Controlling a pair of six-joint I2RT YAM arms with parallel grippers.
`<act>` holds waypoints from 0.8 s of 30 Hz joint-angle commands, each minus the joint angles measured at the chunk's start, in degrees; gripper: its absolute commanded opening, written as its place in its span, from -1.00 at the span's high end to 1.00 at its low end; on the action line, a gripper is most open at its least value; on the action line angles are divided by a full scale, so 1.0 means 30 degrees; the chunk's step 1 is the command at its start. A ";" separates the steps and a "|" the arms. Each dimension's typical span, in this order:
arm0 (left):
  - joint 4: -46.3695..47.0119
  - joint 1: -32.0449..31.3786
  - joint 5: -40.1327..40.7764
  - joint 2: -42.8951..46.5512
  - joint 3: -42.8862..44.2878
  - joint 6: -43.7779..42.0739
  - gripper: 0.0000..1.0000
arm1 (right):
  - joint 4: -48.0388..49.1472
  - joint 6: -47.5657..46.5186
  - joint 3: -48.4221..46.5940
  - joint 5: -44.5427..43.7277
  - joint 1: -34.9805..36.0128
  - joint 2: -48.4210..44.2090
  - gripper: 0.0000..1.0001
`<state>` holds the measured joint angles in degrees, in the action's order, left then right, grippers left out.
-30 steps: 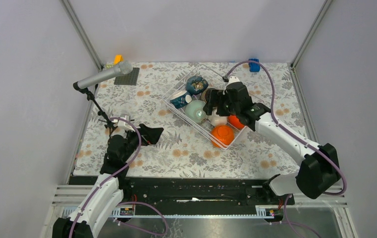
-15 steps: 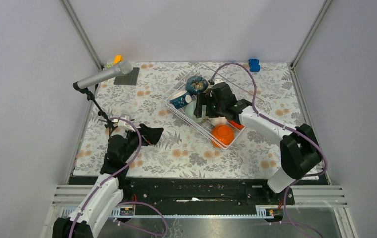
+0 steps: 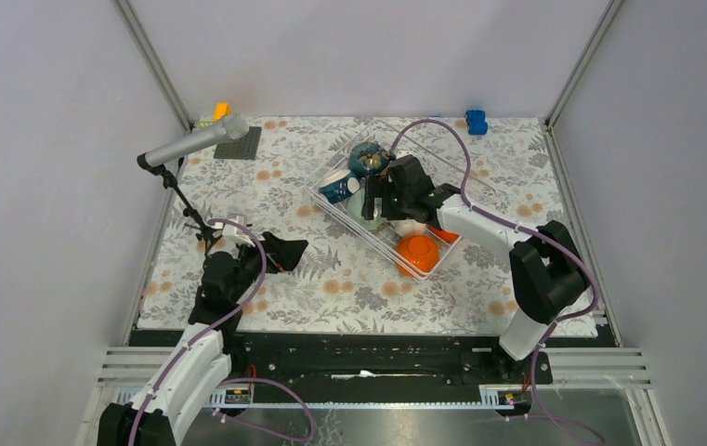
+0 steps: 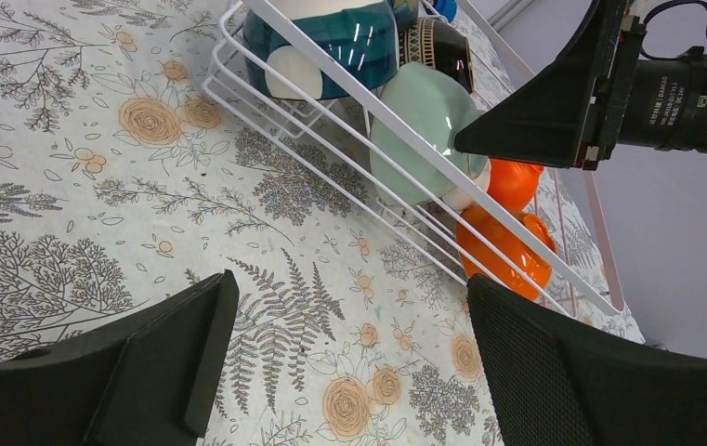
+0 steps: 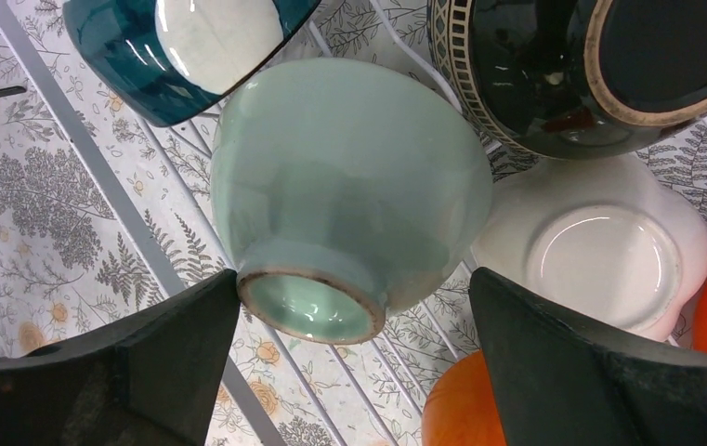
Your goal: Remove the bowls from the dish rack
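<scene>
Pale green bowl (image 5: 349,186) now sits inside the advanced right gripper (image 5: 352,279), spread wide.

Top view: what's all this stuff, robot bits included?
Rack: one, white wire, mid-table.
Orange bowls: two, rack's near corner.
Green bowl: one, in rack.
White bowl: one, in rack.
Dark bowl: one, gold-trimmed, in rack.
Teal-white bowl: one, in rack.
Blue bowl: one, patterned, rack's far side.
Microphone: one, grey, left, on stand.
Plate: one, dark grey, far left.
Blue block: one, far right.
Orange block: one, far left.
Left gripper: open, over cloth.
Right gripper: open, straddling green bowl.
</scene>
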<state>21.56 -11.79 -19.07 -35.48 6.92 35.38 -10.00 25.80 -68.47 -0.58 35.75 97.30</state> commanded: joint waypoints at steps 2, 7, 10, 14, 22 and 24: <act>0.1225 -0.0024 -0.0230 -0.0051 -0.0082 -0.0164 -0.97 | 0.0021 0.0272 -0.0905 -0.0679 0.0188 0.0451 -0.93; 0.1192 -0.0024 -0.0214 0.0063 -0.0103 -0.0173 -0.97 | 0.0088 0.0632 -0.0465 -0.0715 0.0102 0.0091 -0.50; 0.1192 -0.0024 -0.0215 0.0024 -0.0109 -0.0164 -0.97 | 0.0499 0.0793 0.0026 -0.0367 -0.0107 -0.0320 -0.16; 0.1148 -0.0024 -0.0228 0.0065 -0.0108 -0.0193 -0.97 | 0.0684 0.1059 0.0552 0.0401 -0.0595 -0.0811 0.07; 0.2350 -0.0076 -0.0890 -0.0731 -0.0159 0.1198 -0.97 | 0.2734 0.1630 0.3005 0.3915 -0.2639 -0.1926 0.15; 0.2753 -0.0285 -0.1007 -0.1398 0.0303 0.1887 -0.97 | 0.3481 0.1753 0.3789 0.4664 -0.3045 -0.2153 0.15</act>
<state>24.01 -11.84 -20.21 -37.10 6.90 37.23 -3.49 30.39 -60.93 9.91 30.02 92.68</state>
